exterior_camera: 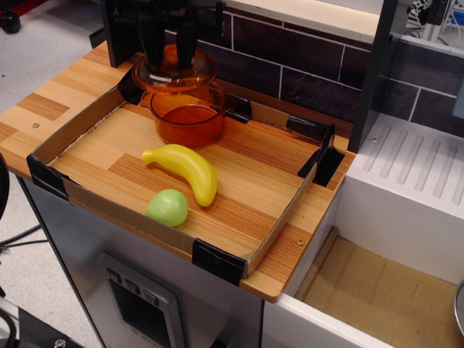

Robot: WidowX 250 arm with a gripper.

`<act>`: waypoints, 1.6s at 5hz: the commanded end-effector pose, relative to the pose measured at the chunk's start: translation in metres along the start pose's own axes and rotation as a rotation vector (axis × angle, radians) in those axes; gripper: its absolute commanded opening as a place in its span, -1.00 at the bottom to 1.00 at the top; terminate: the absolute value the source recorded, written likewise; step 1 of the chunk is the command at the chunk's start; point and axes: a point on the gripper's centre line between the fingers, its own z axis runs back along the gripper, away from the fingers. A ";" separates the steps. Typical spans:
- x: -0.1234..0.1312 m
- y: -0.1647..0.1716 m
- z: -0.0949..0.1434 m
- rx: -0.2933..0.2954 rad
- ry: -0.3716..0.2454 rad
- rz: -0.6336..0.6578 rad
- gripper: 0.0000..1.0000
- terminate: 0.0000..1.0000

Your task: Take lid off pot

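The orange pot (190, 119) stands open at the back left of the cardboard tray (72, 196). The orange lid (176, 77) hangs in the air a little above the pot, shifted slightly left of it. My gripper (172, 52) comes down from the top edge and is shut on the lid's knob, which its black fingers (155, 45) mostly hide.
A yellow banana (188, 170) and a green ball (167, 207) lie in the tray in front of the pot. A dark tiled wall (290, 61) rises right behind the tray. A white sink unit (406, 188) stands to the right.
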 end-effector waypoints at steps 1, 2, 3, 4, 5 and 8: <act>-0.011 -0.046 0.037 -0.036 0.006 -0.032 -1.00 -1.00; -0.027 -0.062 0.030 -0.047 -0.006 -0.057 -1.00 -1.00; -0.038 -0.068 0.013 -0.031 -0.021 -0.065 -1.00 -1.00; -0.044 -0.072 -0.010 -0.020 -0.049 -0.072 -1.00 -1.00; -0.043 -0.077 -0.021 -0.018 -0.031 -0.044 -1.00 -1.00; -0.047 -0.097 -0.056 0.030 -0.034 -0.042 -1.00 -1.00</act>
